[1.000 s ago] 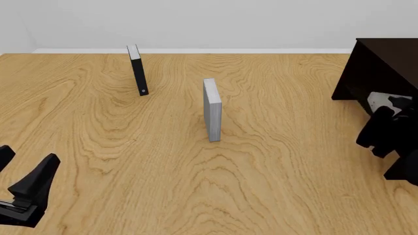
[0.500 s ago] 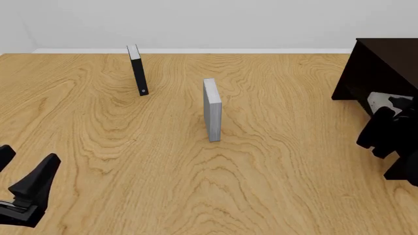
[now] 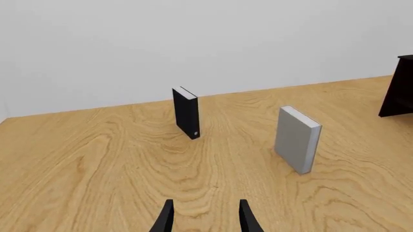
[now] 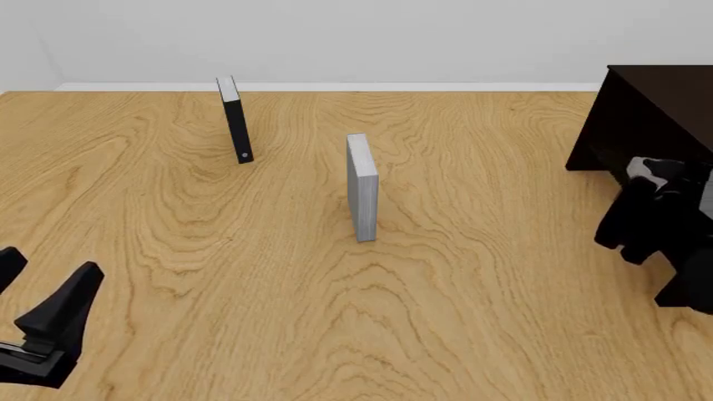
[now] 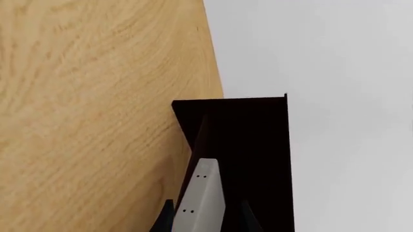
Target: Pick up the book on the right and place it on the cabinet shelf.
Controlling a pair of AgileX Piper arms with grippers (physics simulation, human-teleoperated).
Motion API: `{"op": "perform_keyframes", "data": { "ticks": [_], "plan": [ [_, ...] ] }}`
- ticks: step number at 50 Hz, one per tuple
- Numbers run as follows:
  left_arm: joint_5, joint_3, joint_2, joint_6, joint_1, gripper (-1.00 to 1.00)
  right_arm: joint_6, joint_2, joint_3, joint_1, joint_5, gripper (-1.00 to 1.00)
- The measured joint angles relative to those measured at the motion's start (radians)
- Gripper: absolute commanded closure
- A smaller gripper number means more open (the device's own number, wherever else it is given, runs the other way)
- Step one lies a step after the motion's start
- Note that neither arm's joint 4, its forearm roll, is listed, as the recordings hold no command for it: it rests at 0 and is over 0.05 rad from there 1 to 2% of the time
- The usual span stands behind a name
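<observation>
— What's nearest us?

— The left fingers [image 4: 67,305], low over the wooden surface [image 4: 334,334] at the near left corner. They're spread wide with nothing between them.

— And the right side?

— The right fingers [image 5: 166,221] are open around the book [image 5: 201,193], the pale grey one, having let go of it. It's standing inside the cabinet [image 4: 652,109], at the open side of that big dark box. From where I stand only a pale scrap of the book shows past the arm, at the cabinet's lower edge.

— Anything else out there?

— A taller grey book [image 4: 361,188] stands upright in the middle, well apart from both arms. Farther back and to the left, a thin black book [image 4: 236,125] stands leaning a little, near the far wall.
</observation>
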Motion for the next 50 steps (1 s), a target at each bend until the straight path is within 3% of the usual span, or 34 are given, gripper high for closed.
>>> {"op": "perform_keyframes", "data": {
  "ticks": [23,50],
  "plan": [
    [0.009,-0.001,-0.011,-0.005,0.002,-1.00,0.008,-0.006,-0.073,0.094,0.070,-1.00],
    [0.015,-0.005,-0.018,0.001,0.004,-1.00,0.156,-0.198,-0.209,0.211,0.343,-1.00]
  ]
}}
